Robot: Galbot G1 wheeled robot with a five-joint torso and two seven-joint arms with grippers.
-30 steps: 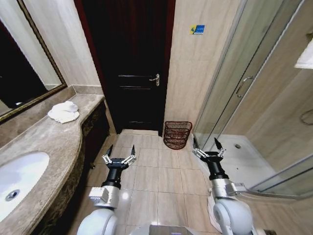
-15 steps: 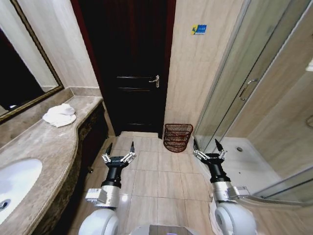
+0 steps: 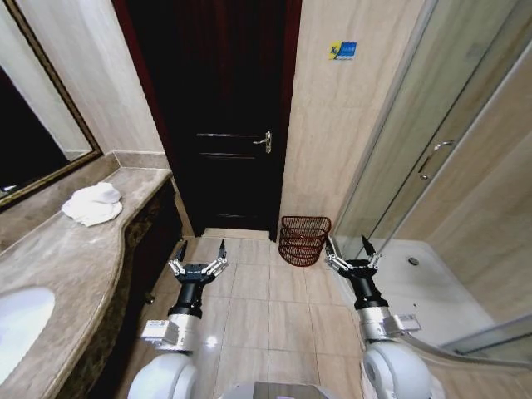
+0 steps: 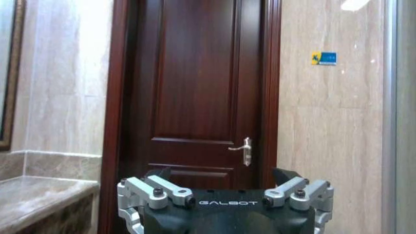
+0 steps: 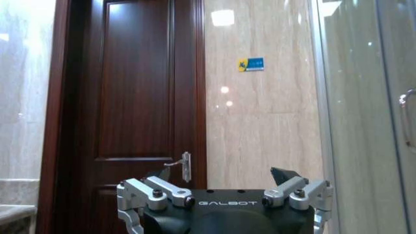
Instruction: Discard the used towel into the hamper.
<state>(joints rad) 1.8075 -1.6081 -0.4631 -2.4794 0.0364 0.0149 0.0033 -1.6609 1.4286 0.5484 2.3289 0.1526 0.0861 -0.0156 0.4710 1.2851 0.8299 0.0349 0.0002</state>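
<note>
You are looking down a narrow bathroom with both arms raised in front of you over the tiled floor (image 3: 249, 316). Your left gripper (image 3: 199, 256) sits low and left of centre, its fingers spread wide with nothing between them. Your right gripper (image 3: 349, 252) sits at the same height on the right, fingers likewise spread wide and empty.

The towel (image 3: 92, 204), white and crumpled, lies on the marble counter (image 3: 66, 258) along the left wall, towards the far end of that counter and well apart from your left gripper. A sink (image 3: 17, 328) is set into the counter at its near end, and a framed mirror (image 3: 37, 158) hangs above it.

The hamper (image 3: 302, 240), a reddish-brown open-weave wire basket, stands upright on the floor at the far side, against the beige wall (image 3: 332, 141) just right of the dark wooden door (image 3: 224, 116). It lies between the two grippers in your view, nearer the right one, though beyond it and not touching. You cannot tell from here what, if anything, lies inside it.

The glass shower enclosure (image 3: 440, 191) takes up the right side. A small blue and yellow sign (image 3: 342, 51) is fixed high on the wall above the hamper. In the left wrist view the door handle (image 4: 243, 148) shows beyond the open fingers
</note>
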